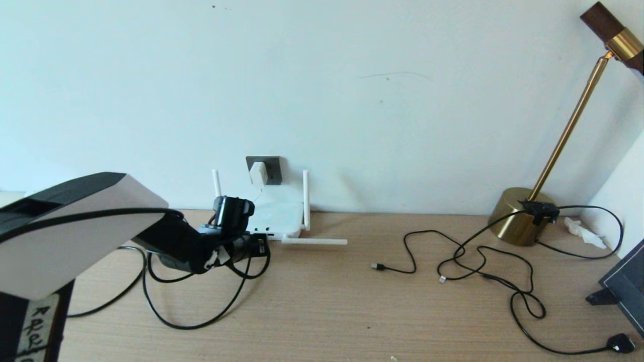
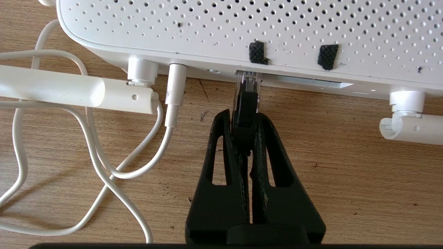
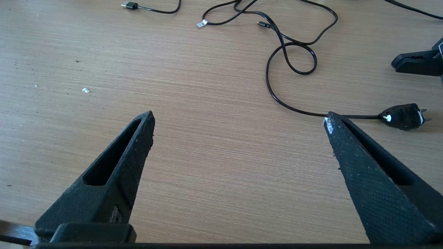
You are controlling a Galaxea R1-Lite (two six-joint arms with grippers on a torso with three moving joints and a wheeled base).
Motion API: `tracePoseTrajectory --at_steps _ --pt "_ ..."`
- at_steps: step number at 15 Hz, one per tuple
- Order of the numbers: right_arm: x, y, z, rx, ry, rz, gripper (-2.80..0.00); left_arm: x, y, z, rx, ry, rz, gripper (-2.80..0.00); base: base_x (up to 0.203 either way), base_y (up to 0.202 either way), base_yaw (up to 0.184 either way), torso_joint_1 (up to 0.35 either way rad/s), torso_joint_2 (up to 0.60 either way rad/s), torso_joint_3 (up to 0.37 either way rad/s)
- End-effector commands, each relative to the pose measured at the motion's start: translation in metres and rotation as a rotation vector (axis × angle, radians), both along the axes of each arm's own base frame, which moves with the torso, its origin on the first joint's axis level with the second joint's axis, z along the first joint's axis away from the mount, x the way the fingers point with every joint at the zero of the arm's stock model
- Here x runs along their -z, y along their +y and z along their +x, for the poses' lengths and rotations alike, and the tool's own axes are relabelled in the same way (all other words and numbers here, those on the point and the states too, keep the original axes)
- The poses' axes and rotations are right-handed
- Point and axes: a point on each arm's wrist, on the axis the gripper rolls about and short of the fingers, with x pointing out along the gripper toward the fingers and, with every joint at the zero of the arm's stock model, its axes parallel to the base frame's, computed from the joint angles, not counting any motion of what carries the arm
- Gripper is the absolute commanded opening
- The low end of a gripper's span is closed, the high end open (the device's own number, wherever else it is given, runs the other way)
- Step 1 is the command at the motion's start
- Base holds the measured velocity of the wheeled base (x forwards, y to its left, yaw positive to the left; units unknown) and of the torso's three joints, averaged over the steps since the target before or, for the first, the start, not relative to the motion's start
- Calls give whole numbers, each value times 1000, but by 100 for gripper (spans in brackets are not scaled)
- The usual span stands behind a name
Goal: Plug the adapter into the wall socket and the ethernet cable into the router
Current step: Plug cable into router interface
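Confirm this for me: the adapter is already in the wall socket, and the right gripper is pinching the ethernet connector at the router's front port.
Wrong arm. The adapter does sit in the wall socket, but it is the left gripper, shut on the ethernet cable connector at the router port, as the left wrist view shows. The right gripper hangs open over bare table.

Pale wall (image 1: 352,90), wooden tabletop (image 1: 352,301), brass lamp (image 1: 523,216) at right

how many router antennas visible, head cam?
3. Two upright on the router: one at its rear left corner, one at its rear right corner. One lies flat on the table by its front right corner. The left arm may hide another.
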Motion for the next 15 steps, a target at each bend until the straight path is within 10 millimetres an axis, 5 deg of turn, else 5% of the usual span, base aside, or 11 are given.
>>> tracePoseTrajectory --at_steps 1,15 --pt "0 0 0 0 0 0 0 0 0 0 -2 -3 -1 -280 0 0 0 0 0 0" --pt "0 0 0 0 2 0 0 -4 -4 -2 7 -10 0 -280 0 0 0 0 0 0"
